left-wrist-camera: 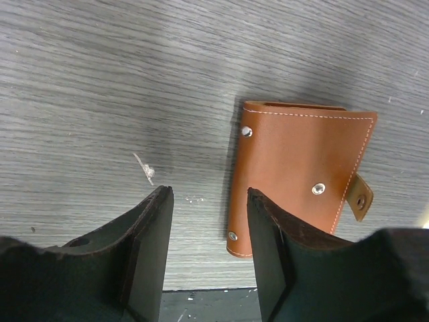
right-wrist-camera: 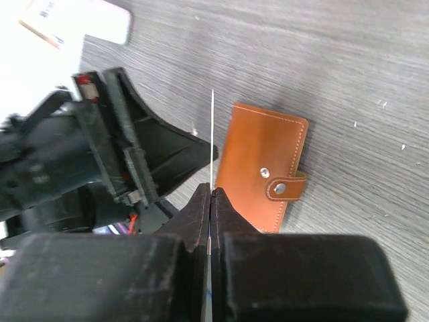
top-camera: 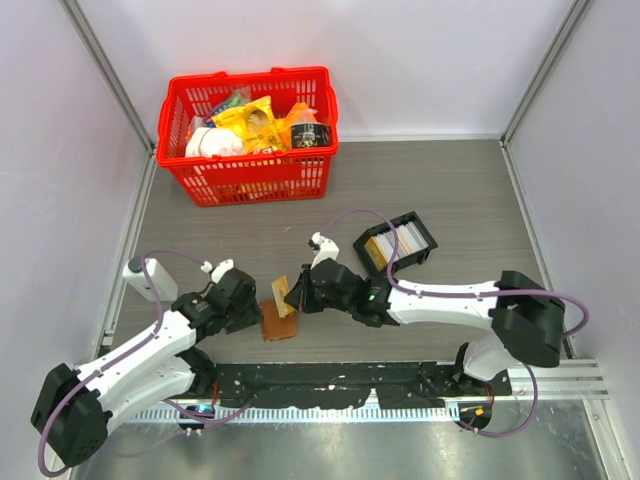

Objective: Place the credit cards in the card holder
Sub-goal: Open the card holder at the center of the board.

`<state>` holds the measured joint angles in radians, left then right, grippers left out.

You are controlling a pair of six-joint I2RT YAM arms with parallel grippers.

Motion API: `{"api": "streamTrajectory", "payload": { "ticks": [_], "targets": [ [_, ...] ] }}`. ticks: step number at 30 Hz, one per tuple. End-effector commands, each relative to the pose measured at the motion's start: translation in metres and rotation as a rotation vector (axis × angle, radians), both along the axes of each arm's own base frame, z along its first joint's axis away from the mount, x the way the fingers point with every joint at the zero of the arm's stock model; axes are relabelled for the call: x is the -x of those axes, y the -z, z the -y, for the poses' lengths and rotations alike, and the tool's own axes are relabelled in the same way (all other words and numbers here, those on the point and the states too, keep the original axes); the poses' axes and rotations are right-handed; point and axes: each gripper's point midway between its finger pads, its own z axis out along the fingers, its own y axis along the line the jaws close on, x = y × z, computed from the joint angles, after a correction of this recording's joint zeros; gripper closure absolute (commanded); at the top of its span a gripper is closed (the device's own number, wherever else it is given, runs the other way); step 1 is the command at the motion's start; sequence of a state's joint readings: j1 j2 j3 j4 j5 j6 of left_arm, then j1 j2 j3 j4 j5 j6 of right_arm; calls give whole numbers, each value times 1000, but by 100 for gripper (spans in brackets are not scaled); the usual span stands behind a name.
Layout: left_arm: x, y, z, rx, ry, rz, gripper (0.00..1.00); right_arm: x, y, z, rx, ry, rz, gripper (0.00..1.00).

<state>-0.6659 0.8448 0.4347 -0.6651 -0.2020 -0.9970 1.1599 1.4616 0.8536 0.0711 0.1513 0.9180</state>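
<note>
The brown leather card holder (top-camera: 279,324) lies folded flat on the table near the front edge, its snap tab (left-wrist-camera: 360,199) sticking out at one side. My right gripper (right-wrist-camera: 211,191) is shut on a credit card (right-wrist-camera: 212,127), seen edge-on as a thin line just left of the card holder (right-wrist-camera: 261,164); from above the card looks yellow-orange (top-camera: 283,297). My left gripper (left-wrist-camera: 209,194) stands open over bare table, its right finger at the card holder's (left-wrist-camera: 301,168) left edge, with nothing between the jaws. More credit cards stand in a black box tray (top-camera: 396,243).
A red basket (top-camera: 250,135) full of packaged goods stands at the back left. A small white object (top-camera: 140,277) lies at the left edge. The black base rail (top-camera: 330,380) runs along the front. Both arms crowd close around the card holder.
</note>
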Motion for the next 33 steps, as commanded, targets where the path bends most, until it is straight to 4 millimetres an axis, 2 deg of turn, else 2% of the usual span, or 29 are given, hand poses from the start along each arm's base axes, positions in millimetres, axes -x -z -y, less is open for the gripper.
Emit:
{"api": "streamTrajectory", "payload": {
  "ticks": [1,5,10,13,15,22,25,28,32,33],
  "targets": [
    [-4,2,-4,-25,-28,6,49,2,33,-7,76,-15,-31,99],
    [-4,6,1,-13,-16,-2,49,0,54,10,156,29,-43,99],
    [-6,10,9,24,4,2,52,-3,55,30,173,82,-22,99],
    [-8,11,15,42,20,0,56,-2,63,38,185,97,-36,99],
    [-8,14,17,41,25,-9,62,1,70,42,196,98,-53,99],
    [-8,19,25,59,52,-28,76,7,80,34,175,66,-92,99],
    [-10,21,33,93,70,-23,79,6,76,32,131,67,-97,99],
    [-11,22,40,117,82,-30,84,7,80,36,98,72,-134,99],
    [-13,21,41,120,81,-26,83,7,83,38,33,82,-169,99],
    [-14,20,43,124,82,-22,82,5,75,35,-4,87,-157,99]
  ]
}}
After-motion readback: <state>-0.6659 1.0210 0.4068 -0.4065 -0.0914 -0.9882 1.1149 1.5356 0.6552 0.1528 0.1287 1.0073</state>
